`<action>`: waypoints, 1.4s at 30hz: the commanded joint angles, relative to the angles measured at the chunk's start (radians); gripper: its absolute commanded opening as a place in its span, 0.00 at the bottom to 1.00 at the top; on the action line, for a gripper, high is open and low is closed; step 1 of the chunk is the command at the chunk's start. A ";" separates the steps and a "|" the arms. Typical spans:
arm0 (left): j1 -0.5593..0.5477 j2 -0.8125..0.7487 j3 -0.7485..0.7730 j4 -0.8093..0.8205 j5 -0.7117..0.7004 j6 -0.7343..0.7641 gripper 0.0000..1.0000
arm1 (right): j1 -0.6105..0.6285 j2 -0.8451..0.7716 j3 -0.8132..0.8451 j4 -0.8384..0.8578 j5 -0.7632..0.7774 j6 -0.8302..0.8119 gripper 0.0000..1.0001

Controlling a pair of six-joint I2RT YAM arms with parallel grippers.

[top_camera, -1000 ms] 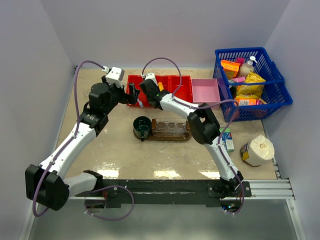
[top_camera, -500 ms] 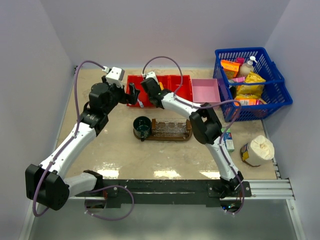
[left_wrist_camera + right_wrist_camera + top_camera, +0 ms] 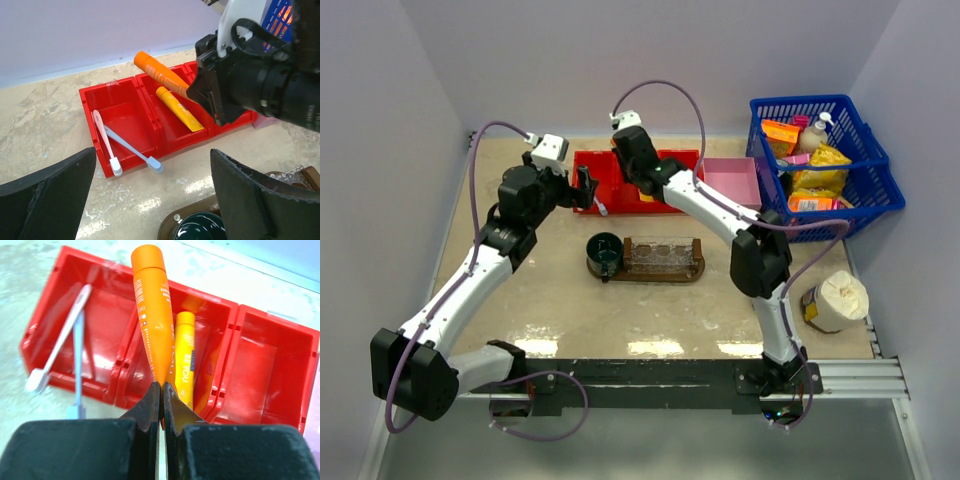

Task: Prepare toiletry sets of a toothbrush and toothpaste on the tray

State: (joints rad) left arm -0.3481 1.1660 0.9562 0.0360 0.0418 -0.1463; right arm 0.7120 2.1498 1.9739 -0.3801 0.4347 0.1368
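My right gripper point(image 3: 161, 387) is shut on the flat end of the deep orange toothpaste point(image 3: 152, 315), holding it cap-forward above the red bin point(image 3: 260, 365). The yellower toothpaste point(image 3: 185, 355) lies in the bin's middle compartment. A pale pink and a light blue toothbrush lie crossed in the left compartment, heads over its front wall. My left gripper point(image 3: 152, 200) is open and holds nothing, hovering in front of that compartment. The brown tray point(image 3: 650, 279) lies at mid-table, nearer to me than the bin.
A dark green cup point(image 3: 604, 252) and a clear holder point(image 3: 660, 255) stand on the tray. A pink box point(image 3: 731, 182) sits right of the red bin. A blue basket point(image 3: 825, 165) of goods is at the far right, a paper roll point(image 3: 835, 300) nearer.
My right gripper closed on the deep orange tube and rose away from the bin toward the back wall with it. The left arm has stayed still.
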 commanded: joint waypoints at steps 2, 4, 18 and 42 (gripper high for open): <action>0.000 -0.029 0.027 0.034 0.009 0.045 1.00 | -0.014 -0.139 -0.047 -0.031 -0.145 -0.013 0.00; 0.000 -0.029 0.029 0.042 0.068 0.082 1.00 | -0.017 -0.200 -0.087 -0.051 -0.204 -0.014 0.00; -0.032 -0.029 0.069 -0.066 0.653 0.335 1.00 | -0.022 -0.577 -0.273 -0.359 -0.484 -0.008 0.00; -0.245 0.067 0.158 -0.401 0.935 0.482 1.00 | 0.018 -0.735 -0.274 -0.717 -0.777 -0.060 0.00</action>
State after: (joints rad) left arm -0.5743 1.2076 1.0744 -0.2970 0.8860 0.2859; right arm 0.7265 1.4666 1.6760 -1.0714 -0.2386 0.1108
